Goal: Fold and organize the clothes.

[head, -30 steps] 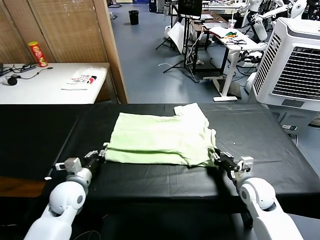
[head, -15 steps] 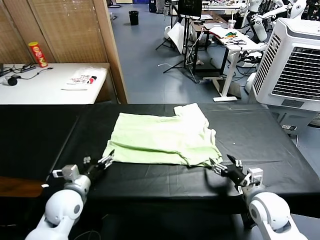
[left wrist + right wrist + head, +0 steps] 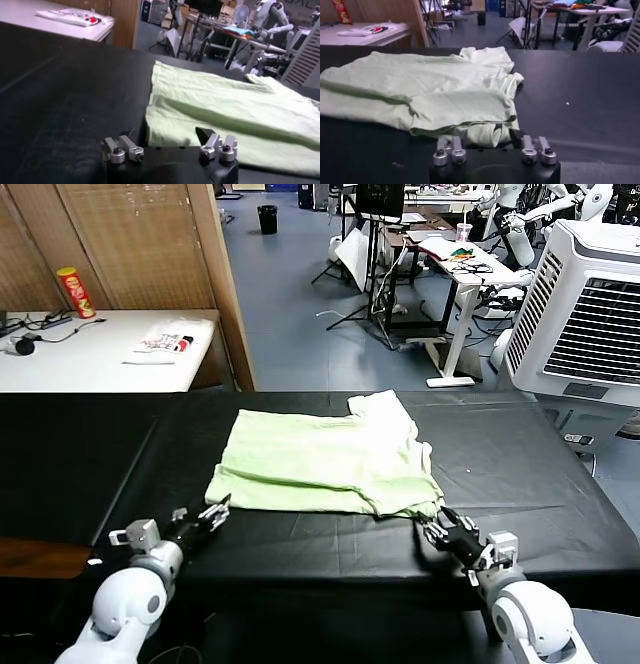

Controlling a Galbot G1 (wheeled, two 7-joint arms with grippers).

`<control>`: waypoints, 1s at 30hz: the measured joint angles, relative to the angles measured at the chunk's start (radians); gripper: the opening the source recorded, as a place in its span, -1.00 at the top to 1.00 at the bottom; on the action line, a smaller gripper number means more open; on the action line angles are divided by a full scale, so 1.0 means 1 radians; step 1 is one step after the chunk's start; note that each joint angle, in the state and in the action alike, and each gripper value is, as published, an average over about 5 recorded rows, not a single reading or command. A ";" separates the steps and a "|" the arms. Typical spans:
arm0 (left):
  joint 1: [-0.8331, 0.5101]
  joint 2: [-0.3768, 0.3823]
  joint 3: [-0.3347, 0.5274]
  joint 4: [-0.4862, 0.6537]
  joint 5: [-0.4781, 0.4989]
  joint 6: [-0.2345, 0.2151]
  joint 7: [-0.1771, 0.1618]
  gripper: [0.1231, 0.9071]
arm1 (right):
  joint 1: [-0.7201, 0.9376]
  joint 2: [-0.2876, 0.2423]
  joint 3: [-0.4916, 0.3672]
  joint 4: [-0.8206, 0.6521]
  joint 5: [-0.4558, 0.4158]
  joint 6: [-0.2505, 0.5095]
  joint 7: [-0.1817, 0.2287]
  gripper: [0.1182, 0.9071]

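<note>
Shirt (image 3: 325, 464) — one, hands — two

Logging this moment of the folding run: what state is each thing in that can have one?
shirt: folded over, flat on the black table, one sleeve sticking out.
left gripper: fingers open, at the shirt's near corner.
right gripper: fingers apart, at the other near corner.

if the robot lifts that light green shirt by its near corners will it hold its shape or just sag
The shirt will probably sag: it lies in soft folds and wrinkles on the black table, so it looks limp. It seems thin, likely light. The folded layers may slip apart unless the left gripper and right gripper pinch all layers.
</note>
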 joint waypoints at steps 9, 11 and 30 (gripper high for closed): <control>-0.005 0.010 0.001 0.016 -0.011 0.004 -0.010 0.92 | 0.008 -0.011 0.001 0.009 0.030 -0.038 0.026 0.99; 0.003 0.015 0.003 0.006 -0.010 0.010 -0.024 0.98 | 0.005 -0.019 0.006 0.019 0.054 -0.065 0.044 0.99; 0.217 0.096 -0.049 -0.254 0.007 0.091 -0.094 0.99 | -0.169 -0.042 0.090 0.193 0.124 -0.214 0.119 0.99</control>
